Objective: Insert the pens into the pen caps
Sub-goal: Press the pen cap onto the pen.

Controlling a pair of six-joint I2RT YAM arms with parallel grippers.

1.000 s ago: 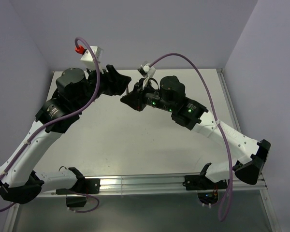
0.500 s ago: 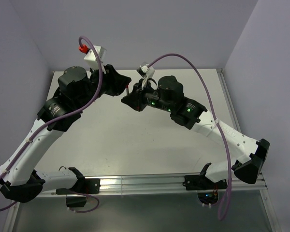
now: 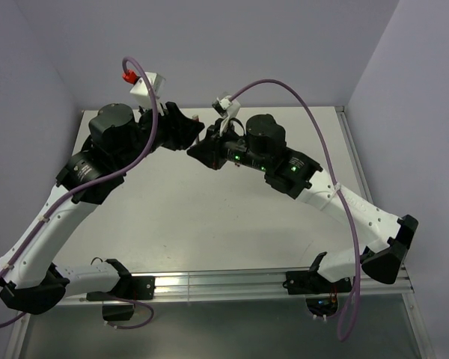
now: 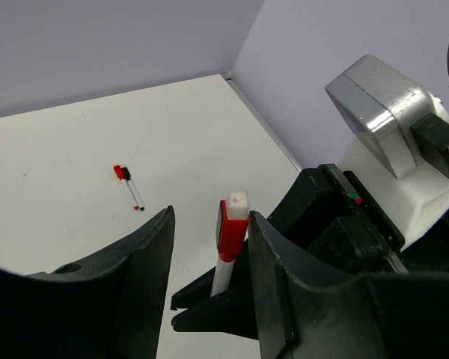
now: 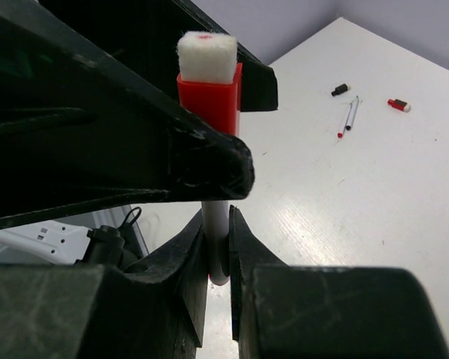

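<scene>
My right gripper point(image 5: 217, 217) is shut on the white barrel of a pen point(image 5: 216, 243) and holds it upright above the table. A red cap point(image 5: 209, 93) with a white end sits on top of that pen. My left gripper point(image 4: 209, 224) is open, with its fingers point(image 4: 138, 262) on either side of the red cap point(image 4: 231, 230); the cap lies against the right-hand finger. In the top view the two grippers, left point(image 3: 194, 127) and right point(image 3: 197, 153), meet at the back middle of the table. Two more thin pens point(image 4: 132, 191) lie side by side on the table.
In the right wrist view the two lying pens point(image 5: 348, 116) have a loose black cap point(image 5: 340, 90) and a loose red cap point(image 5: 398, 105) near them. Walls close the table at the back and right point(image 4: 269, 127). Purple cables point(image 3: 314, 127) arch over both arms.
Both grippers have shifted slightly and stand closer together. The right gripper still holds the pen.
</scene>
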